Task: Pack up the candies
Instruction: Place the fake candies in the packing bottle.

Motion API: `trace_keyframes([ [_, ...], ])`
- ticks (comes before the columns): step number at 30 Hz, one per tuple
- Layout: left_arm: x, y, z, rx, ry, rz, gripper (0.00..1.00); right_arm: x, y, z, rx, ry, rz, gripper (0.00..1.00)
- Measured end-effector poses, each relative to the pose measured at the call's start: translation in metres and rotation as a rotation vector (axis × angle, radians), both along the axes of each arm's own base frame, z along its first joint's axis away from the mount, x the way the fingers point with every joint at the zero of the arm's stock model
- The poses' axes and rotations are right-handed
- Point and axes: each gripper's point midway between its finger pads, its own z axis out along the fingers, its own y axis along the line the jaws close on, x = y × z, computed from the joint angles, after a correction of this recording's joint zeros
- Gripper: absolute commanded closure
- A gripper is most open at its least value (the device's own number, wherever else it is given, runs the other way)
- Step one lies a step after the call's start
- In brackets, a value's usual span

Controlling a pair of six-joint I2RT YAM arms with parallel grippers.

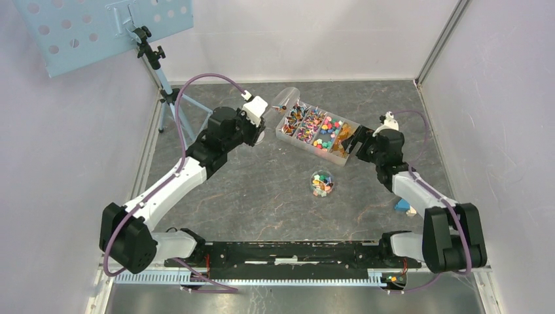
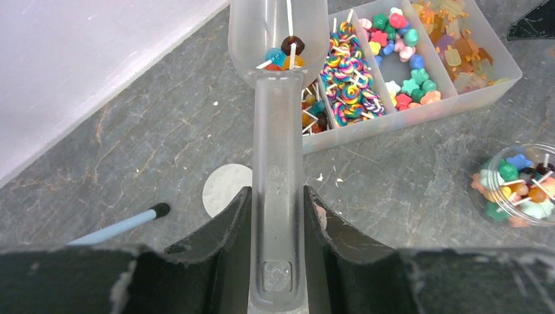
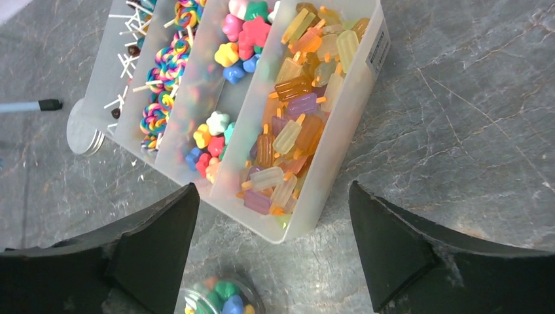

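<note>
The candies fill a clear divided box (image 1: 286, 134) at the back middle: lollipops, swirl pops (image 2: 350, 85), star sweets (image 3: 245, 33) and ice-pop shapes (image 3: 294, 124). My left gripper (image 2: 277, 193) is shut on the handle of a clear plastic scoop (image 2: 278, 131). The scoop's bowl holds a few lollipops (image 2: 286, 53) and hangs over the box's left end. A small round clear jar (image 1: 322, 183) with mixed candies stands in front of the box, and shows in the left wrist view (image 2: 520, 186). My right gripper (image 3: 275, 216) is open and empty, just off the box's right corner (image 3: 307, 226).
A grey round lid disc (image 2: 226, 190) lies on the table left of the box. A tripod leg with a black tip (image 2: 124, 222) reaches in from the left, under a perforated blue stand (image 1: 98, 26). A small blue object (image 1: 404, 206) lies by the right arm. White walls enclose the table.
</note>
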Motion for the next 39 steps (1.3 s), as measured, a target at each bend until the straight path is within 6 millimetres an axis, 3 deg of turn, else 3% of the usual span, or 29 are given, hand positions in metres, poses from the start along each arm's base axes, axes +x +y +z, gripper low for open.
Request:
trace_keyframes([
  [2, -0.005, 0.001, 0.003, 0.005, 0.021, -0.001, 0.98, -0.006, 0.000, 0.007, -0.023, -0.011, 0.025, 0.02],
  [15, -0.065, -0.003, 0.036, -0.008, 0.162, -0.083, 0.98, -0.049, -0.008, 0.083, -0.158, -0.187, 0.116, 0.02],
  [25, -0.150, -0.015, 0.026, 0.053, 0.289, -0.257, 0.98, -0.074, -0.025, 0.117, -0.229, -0.294, 0.065, 0.02],
  [31, -0.178, -0.018, 0.022, 0.080, 0.324, -0.331, 0.98, -0.078, -0.032, 0.128, -0.255, -0.335, 0.035, 0.02],
  [39, -0.199, -0.023, -0.007, 0.171, 0.429, -0.388, 0.98, -0.081, -0.034, 0.125, -0.268, -0.327, 0.031, 0.02],
])
